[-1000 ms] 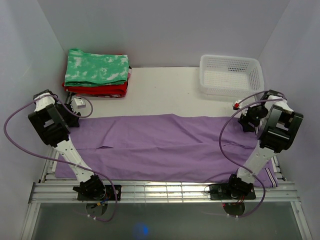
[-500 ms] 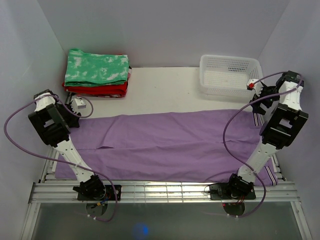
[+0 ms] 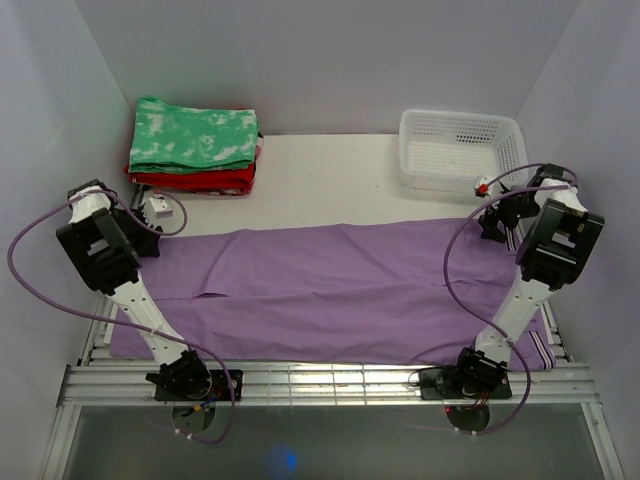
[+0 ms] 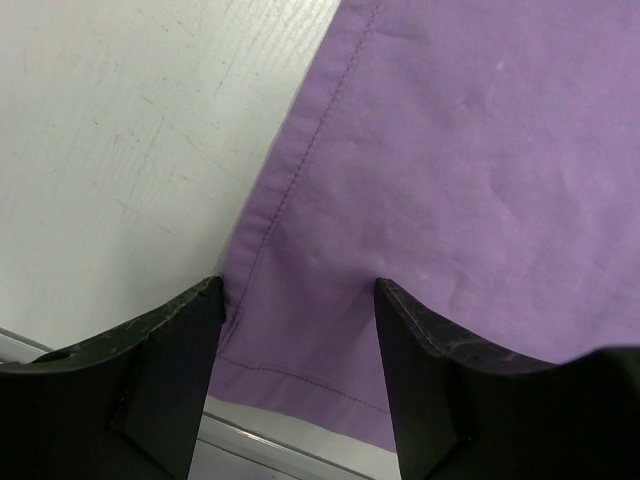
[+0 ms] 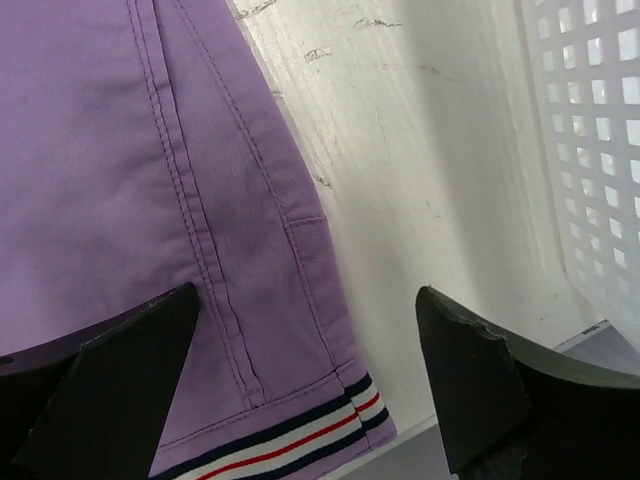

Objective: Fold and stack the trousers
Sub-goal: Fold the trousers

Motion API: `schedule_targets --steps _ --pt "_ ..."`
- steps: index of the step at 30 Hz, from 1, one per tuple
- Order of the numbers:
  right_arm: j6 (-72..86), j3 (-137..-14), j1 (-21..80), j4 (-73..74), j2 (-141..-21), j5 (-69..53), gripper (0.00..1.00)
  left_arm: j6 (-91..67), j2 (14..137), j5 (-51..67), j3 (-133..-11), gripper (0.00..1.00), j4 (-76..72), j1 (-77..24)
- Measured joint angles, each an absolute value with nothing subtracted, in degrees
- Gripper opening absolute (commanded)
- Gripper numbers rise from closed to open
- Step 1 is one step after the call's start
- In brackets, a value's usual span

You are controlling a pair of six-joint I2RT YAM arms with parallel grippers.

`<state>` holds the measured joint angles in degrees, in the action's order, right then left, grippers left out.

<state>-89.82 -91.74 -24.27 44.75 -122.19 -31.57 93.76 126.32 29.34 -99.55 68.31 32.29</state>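
The lavender trousers [image 3: 330,285] lie spread flat across the near half of the table [image 3: 340,185], reaching from its left side to its right. The leg ends are at the left and the waist is at the right. A short slit between the two legs shows toward the left end.

The left gripper [image 4: 298,290] is over the far left corner of the trousers. Its two dark fingers [image 4: 170,360] stand apart, with the stitched edge and hem of a leg lying flat between them. Nothing is pinched, and one finger is over bare table just beside the cloth.

The right gripper [image 5: 310,300] is at the far right corner, and its fingers are spread wide and hold nothing. Below it are the seams of the waist end and a striped band [image 5: 290,435] of dark blue, white and red along the edge. White table shows just to the right of the cloth.

A white basket [image 3: 455,182] sits at the far right, near the right gripper. At the far left a folded green-and-white garment [image 3: 195,135] rests on a folded red garment [image 3: 200,180], well apart from the trousers.
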Motion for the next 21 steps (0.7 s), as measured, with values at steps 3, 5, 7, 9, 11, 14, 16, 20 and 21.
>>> schedule_targets --steps 3,5,7,9,11,14,16,20,21 --pt "-90.3 -91.5 -24.3 44.8 -122.1 -31.7 0.81 93.5 126.3 29.6 -99.9 0.72 69.9 32.3" --pt "-90.7 -91.8 -24.3 46.5 -122.5 -31.5 0.56 93.2 126.3 30.2 -100.9 0.72 71.8 32.5" --pt "-90.5 -92.0 -24.2 48.9 -122.8 -31.1 0.38 92.9 126.4 31.0 -103.8 0.72 74.0 32.5" --pt "-90.9 -91.7 -24.1 50.0 -122.8 -30.8 0.18 92.5 126.5 32.1 -108.2 0.72 75.0 32.6" --pt "-91.5 -90.9 -24.1 50.5 -122.1 -30.3 0.08 92.4 126.7 32.3 -110.6 0.72 75.0 32.6" --pt "-92.0 -89.8 -23.9 49.6 -121.2 -29.3 0.08 92.5 128.1 32.4 -112.8 0.72 75.0 32.6" --pt "-92.0 -89.8 -23.8 49.5 -121.1 -28.9 0.08 92.4 129.9 32.4 -113.1 0.72 75.2 32.6" --pt "-92.0 -89.8 -23.7 49.6 -120.9 -28.6 0.08 92.5 133.6 31.6 -112.8 0.73 75.6 32.6" --pt "-92.0 -89.8 -23.7 49.6 -120.9 -28.6 0.08 92.9 134.2 31.7 -112.6 0.73 75.7 32.6"
